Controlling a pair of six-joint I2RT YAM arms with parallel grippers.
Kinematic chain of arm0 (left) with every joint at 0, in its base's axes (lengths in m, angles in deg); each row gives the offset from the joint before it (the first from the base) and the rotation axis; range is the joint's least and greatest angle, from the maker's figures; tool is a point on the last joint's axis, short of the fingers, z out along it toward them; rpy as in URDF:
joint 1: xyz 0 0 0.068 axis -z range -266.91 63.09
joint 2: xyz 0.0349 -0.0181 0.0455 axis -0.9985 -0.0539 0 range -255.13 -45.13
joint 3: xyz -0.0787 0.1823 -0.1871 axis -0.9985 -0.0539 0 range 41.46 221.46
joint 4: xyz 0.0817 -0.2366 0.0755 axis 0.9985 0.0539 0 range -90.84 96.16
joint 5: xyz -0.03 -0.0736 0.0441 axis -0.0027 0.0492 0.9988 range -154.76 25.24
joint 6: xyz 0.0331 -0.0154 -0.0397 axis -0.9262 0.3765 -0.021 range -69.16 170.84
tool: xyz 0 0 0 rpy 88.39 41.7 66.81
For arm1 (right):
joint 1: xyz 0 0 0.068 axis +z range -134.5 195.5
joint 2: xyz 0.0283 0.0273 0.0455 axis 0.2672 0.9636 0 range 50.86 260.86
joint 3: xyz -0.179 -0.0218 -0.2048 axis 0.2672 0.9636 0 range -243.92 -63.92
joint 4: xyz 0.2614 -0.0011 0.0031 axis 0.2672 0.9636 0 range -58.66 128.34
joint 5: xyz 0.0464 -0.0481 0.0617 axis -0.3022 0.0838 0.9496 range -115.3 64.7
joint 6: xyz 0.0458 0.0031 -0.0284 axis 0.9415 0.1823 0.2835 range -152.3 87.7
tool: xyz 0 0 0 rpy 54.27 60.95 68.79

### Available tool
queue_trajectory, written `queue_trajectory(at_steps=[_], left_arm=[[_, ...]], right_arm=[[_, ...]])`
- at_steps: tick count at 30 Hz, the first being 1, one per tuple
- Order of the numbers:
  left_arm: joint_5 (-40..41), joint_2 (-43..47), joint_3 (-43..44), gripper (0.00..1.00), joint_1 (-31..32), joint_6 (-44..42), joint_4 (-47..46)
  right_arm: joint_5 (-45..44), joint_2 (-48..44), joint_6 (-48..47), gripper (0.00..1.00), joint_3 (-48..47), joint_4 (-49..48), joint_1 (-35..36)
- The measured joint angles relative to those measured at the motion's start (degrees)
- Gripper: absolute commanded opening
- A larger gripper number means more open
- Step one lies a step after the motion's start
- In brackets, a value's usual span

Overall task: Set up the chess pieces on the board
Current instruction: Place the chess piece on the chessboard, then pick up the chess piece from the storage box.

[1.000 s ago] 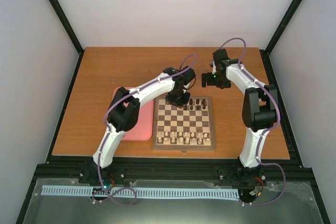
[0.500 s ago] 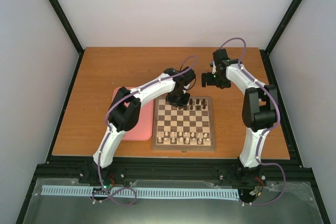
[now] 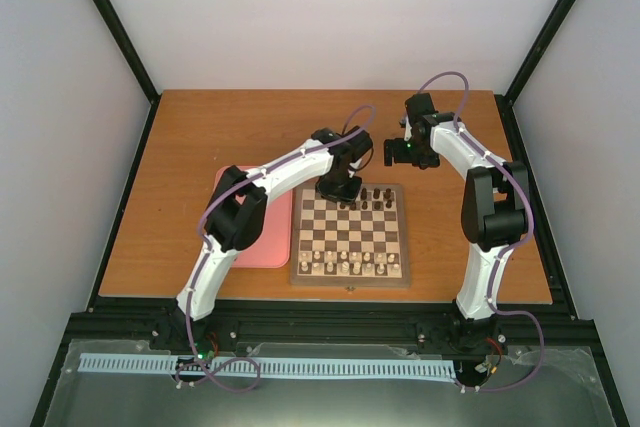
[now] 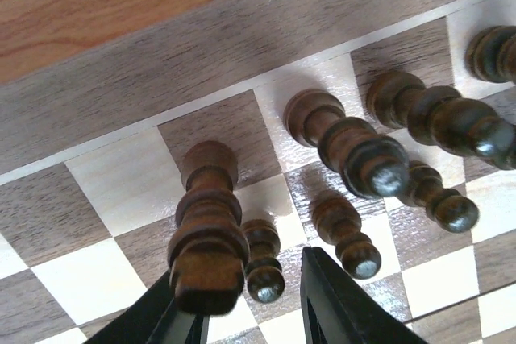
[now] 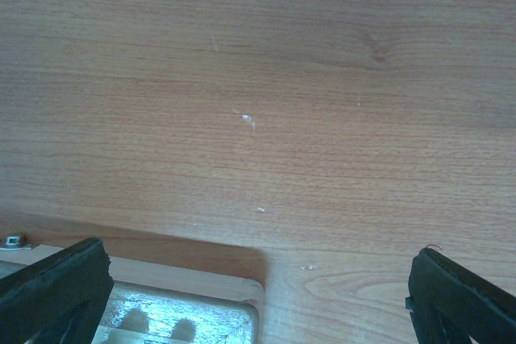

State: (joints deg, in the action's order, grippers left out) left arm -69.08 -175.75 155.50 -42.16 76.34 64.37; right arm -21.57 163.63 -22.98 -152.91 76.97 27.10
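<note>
The board (image 3: pixel 350 278) is a square of light and dark brown veneer inside a plain wooden border. It lies flat on the grained wooden tabletop (image 3: pixel 200 147), right of the middle and close to the near edge. A pink tray (image 3: pixel 262 239) with rounded corners lies just beside it, toward the left edge.

The dark pieces (image 3: pixel 372 197) are lathe-turned, glossy and almost black, with ringed stems and knob tops. They stand upright in the two board rows nearest the tabletop's far edge, from the middle of those rows to their right end. The pale pieces (image 3: pixel 345 264) fill the two board rows on the near side.

The left hand (image 4: pixel 250 300) hangs low over the far rows, its matte black fingers (image 4: pixel 339 312) slightly parted and pinching nothing. A tall piece (image 4: pixel 208 231) with a flat-topped head stands on a dark square in the outermost row. Its head is right against the inner side of the left finger and clear of the other. A small pawn (image 4: pixel 262 259) stands in the gap between the fingers, one row in. More turned pieces stand to its right, each on its own square.

The right hand (image 5: pixel 258 283) is spread wide and holds nothing. It sits above bare tabletop just past the board's far right corner.
</note>
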Motion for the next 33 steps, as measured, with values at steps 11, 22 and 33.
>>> queue_trajectory(at_steps=[11, 22, 33], left_arm=[[0.8, 6.8, -0.2, 0.43, 0.0, 0.0, 0.7], [10.1, 34.6, -19.1, 0.78, -6.3, 2.8, 1.7], [11.0, 44.0, -44.7, 0.76, -25.8, 9.4, -0.8]], right_arm=[[0.2, 0.0, 0.0, 1.0, 0.0, 0.0, 0.0], [0.4, 0.0, 0.0, 1.0, 0.0, 0.0, 0.0], [1.4, 0.0, 0.0, 1.0, 0.2, 0.0, 0.0]])
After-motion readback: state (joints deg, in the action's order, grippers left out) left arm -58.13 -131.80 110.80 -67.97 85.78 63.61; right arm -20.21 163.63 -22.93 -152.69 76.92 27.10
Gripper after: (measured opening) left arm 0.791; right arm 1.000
